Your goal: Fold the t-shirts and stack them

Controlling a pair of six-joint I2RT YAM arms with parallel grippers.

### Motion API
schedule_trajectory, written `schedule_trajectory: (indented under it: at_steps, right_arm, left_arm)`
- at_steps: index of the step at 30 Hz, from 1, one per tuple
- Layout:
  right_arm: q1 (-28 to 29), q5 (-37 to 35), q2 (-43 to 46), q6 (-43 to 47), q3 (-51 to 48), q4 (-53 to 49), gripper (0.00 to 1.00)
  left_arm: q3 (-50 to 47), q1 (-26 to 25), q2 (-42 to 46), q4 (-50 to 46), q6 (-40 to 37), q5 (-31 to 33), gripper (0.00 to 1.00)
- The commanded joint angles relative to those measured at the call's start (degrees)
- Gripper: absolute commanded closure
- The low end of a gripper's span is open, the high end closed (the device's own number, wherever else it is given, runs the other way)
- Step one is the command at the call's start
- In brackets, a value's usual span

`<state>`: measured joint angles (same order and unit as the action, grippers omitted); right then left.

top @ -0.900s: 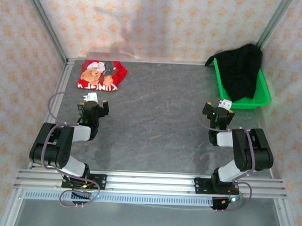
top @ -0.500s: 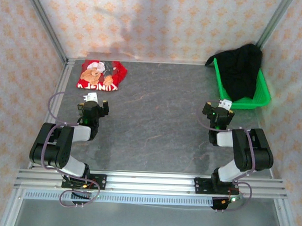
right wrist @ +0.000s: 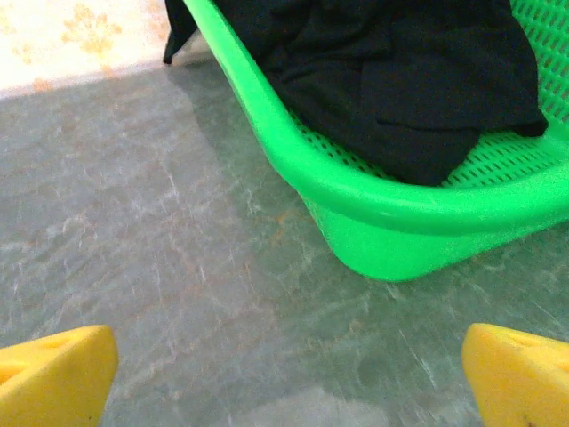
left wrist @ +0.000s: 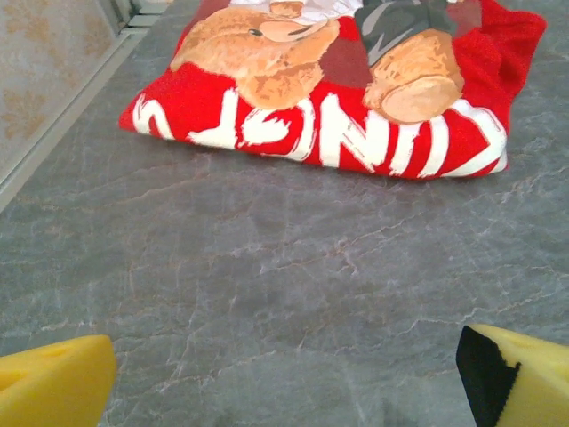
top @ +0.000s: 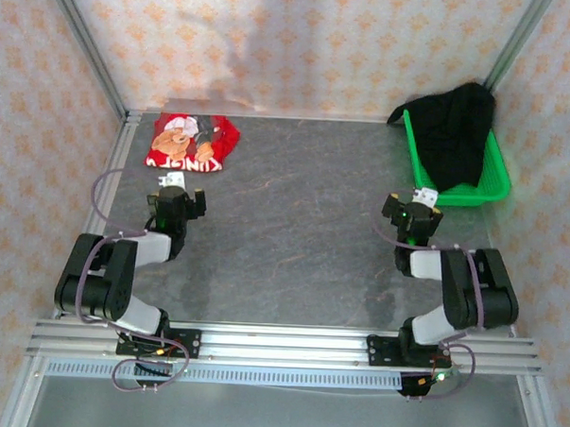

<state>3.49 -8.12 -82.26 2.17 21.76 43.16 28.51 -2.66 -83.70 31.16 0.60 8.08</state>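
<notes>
The red t-shirt point(top: 193, 141) with the cartoon print lies folded flat at the back left of the table; the left wrist view has it point(left wrist: 338, 98) just ahead of my fingers. My left gripper point(top: 175, 201) is open, a little short of its near edge, holding nothing. The black t-shirt point(top: 454, 131) is bunched in the green basket point(top: 485, 189) at the back right, draped over the far rim; the right wrist view has it point(right wrist: 391, 80) heaped inside. My right gripper point(top: 414, 215) is open just before the basket's near corner point(right wrist: 400, 222), holding nothing.
The grey marbled table point(top: 294, 223) stretches between the two arms. Patterned walls and metal frame posts point(top: 84, 44) close in the back and both sides. The basket stands against the right wall.
Both arms have barely moved; the shirts and the basket have not moved.
</notes>
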Motion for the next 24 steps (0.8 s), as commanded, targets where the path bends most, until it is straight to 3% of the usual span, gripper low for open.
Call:
schedule_trajectory:
  at_steps: [1, 7, 11, 13, 17, 20, 24]
  right_arm:
    - [0.8, 3.5, 14.7, -3.2, 3.6, -18.6, 0.01]
    - [2.9, 11.1, 34.5, -14.5, 11.5, -52.7, 0.01]
    - [2.9, 9.5, 35.1, -20.9, 23.6, -71.1, 0.01]
    - [1.8, 9.9, 29.2, -21.4, 32.1, -77.9, 0.01]
    - [-4.6, 18.4, 9.1, -20.8, 52.4, -87.9, 0.0]
    - [-8.2, 19.7, -4.4, -18.3, 65.7, -91.8, 0.01]
    - [-14.2, 21.3, -21.4, -19.5, 84.2, -96.8, 0.08]
  left_arm:
    - [8.7, -0.9, 7.3, -14.5, -2.6, -4.0, 0.0]
    - [22.2, -4.9, 14.7, -35.1, 9.1, -7.1, 0.0]
    - [34.3, -7.7, 12.7, -49.4, 18.2, -10.0, 0.0]
    - [42.3, -8.2, 8.6, -57.6, 20.8, -12.9, 0.0]
    - [59.6, -9.7, -2.9, -68.8, 21.2, -20.4, 0.0]
    - [68.7, -12.3, -8.7, -72.1, 19.2, -22.4, 0.0]
    - [73.9, -15.0, -11.5, -72.0, 18.0, -26.2, 0.0]
